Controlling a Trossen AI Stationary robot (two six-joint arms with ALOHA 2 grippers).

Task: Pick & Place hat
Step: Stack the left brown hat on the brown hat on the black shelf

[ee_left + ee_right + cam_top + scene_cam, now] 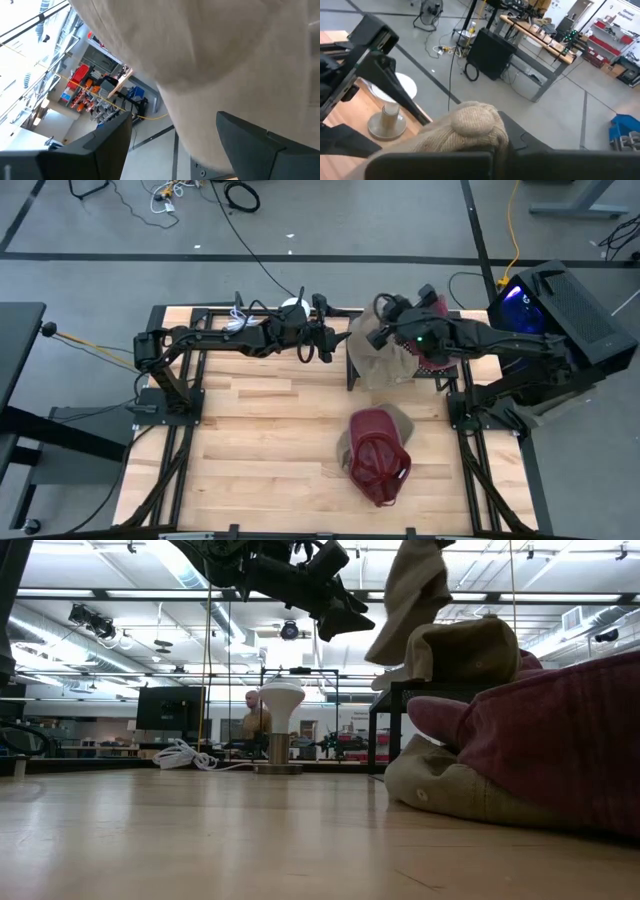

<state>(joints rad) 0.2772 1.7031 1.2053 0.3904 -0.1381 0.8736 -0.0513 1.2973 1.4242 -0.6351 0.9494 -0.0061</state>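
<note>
Right gripper point(385, 332) pinches a floppy beige cloth hat point(378, 355) above the black stand point(352, 370); left gripper point(330, 340) gapes wide beside it.

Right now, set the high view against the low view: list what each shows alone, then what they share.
High view only: the whole red cap lying on the table, and the right gripper shut on the tan hat.
Low view only: a person in the room behind and a white cable coil.
Both: the left gripper, open beside the tan hat, the white stand, and the red cap.
</note>
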